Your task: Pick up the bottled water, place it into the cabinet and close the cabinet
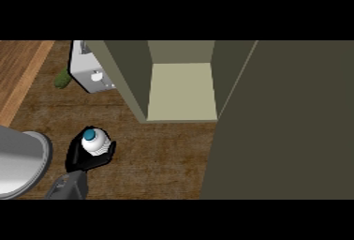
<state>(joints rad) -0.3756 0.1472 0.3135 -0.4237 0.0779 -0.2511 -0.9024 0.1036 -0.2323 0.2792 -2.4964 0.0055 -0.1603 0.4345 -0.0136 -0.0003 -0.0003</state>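
One hand shows, the left hand (86, 159), its fingers curled round the bottled water (94, 139), which is upright with its blue cap up, over the wooden desk (159, 154), near and left of the open cabinet (128, 79). The upright hold probably suits sliding the bottle onto the pale shelf without tipping it. The cabinet door (290, 126) stands swung wide at the right, so the opening is free for placing before closing.

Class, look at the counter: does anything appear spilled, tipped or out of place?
Nothing stands out. The bottled water looks upright in the left robot hand, and the cabinet is open; no spill shows.
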